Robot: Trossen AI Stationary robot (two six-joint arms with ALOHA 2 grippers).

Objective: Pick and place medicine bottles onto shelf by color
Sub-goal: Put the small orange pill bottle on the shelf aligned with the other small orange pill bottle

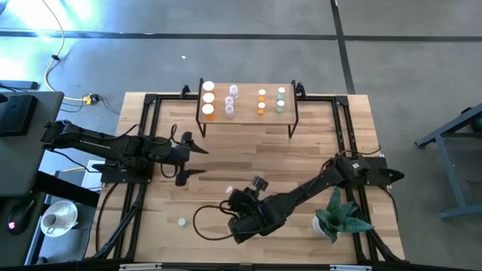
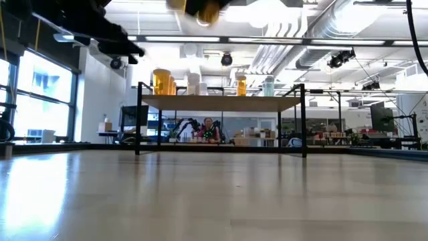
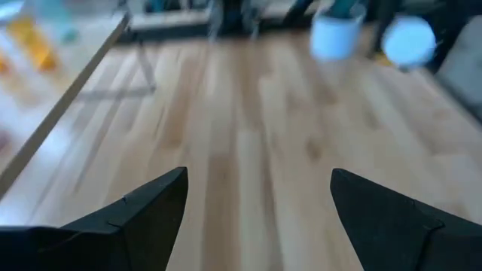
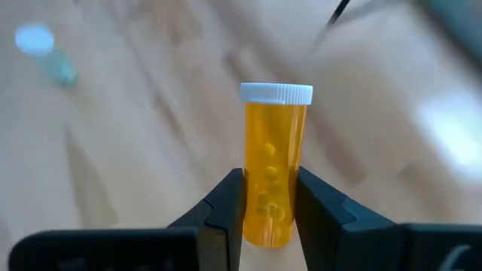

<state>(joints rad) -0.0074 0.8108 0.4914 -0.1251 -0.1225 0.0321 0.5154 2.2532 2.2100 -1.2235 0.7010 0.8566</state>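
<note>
High view: the right tool (image 1: 228, 208) sits well in front of the shelf (image 1: 248, 120); the left tool (image 1: 197, 160), just before it, gapes wide. Right wrist view: its fingers (image 4: 226, 203) clamp an orange bottle (image 4: 273, 169), upright.

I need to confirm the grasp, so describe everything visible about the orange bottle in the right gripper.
The orange bottle is a small see-through amber plastic cylinder with a ribbed white cap, closed, and small yellow pills inside its lower half. It stands upright between the two dark fingers of the right gripper, which press on its lower body from both sides. Nothing else touches it. It hangs above the wooden table, on the near side, away from the shelf.
</note>
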